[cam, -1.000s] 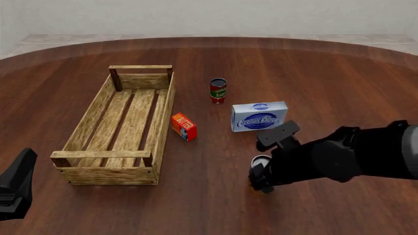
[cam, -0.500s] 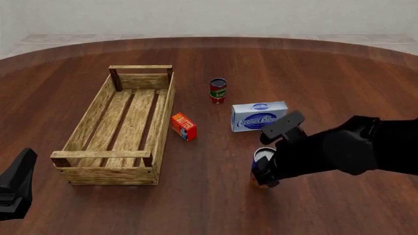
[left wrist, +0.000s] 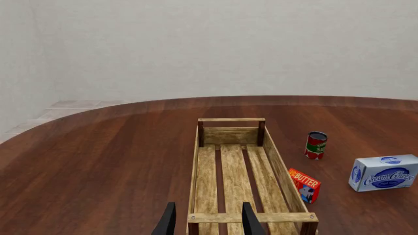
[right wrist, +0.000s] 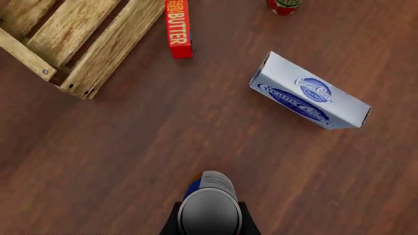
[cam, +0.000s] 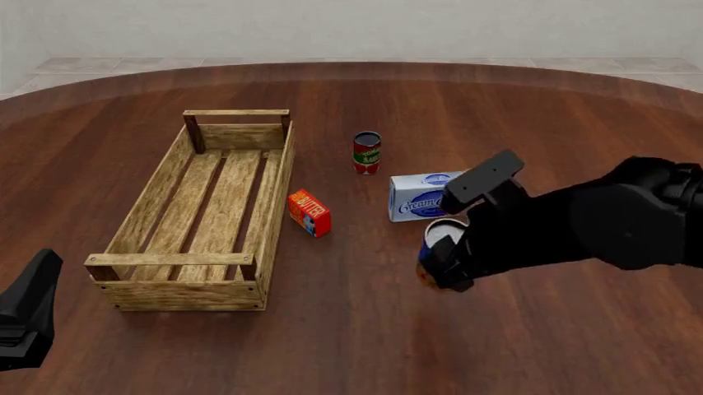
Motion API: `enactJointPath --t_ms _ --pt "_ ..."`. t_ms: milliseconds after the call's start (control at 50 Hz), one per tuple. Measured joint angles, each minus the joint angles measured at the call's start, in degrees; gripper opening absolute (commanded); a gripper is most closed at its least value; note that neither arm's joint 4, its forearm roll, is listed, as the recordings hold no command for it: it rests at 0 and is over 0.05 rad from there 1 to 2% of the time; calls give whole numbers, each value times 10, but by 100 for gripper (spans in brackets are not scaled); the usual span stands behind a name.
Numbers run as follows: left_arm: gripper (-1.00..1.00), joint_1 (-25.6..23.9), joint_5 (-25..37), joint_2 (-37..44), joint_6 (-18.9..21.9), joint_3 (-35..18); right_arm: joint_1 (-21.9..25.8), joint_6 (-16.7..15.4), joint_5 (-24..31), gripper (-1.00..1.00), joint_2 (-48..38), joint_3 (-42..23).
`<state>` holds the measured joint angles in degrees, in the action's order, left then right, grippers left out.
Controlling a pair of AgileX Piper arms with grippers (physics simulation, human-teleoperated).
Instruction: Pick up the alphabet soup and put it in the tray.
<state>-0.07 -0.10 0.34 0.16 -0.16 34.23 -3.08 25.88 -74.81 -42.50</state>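
The alphabet soup, a can with a white top and a blue and orange label, hangs above the table with my right gripper shut on it. In the right wrist view the can sits upright between the two dark fingers. The tray, a long crate of light wooden slats, lies to the left of the can, well apart from it. My left gripper is open and holds nothing, just short of the tray's near end. It shows at the lower left edge of the front view.
A red butter box lies beside the tray's right wall. A blue and white cream cheese box sits just beyond the held can, partly behind my right arm. A small red and green can stands farther back.
My right arm has risen with the can, which has left the table and moved up and slightly farther away. The left arm has stayed still.
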Motion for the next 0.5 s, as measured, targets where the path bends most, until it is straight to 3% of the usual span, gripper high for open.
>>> enactJointPath --t_ms 500 --pt "100 0 0 0 0 0 40 3 33 -100 4 -79"
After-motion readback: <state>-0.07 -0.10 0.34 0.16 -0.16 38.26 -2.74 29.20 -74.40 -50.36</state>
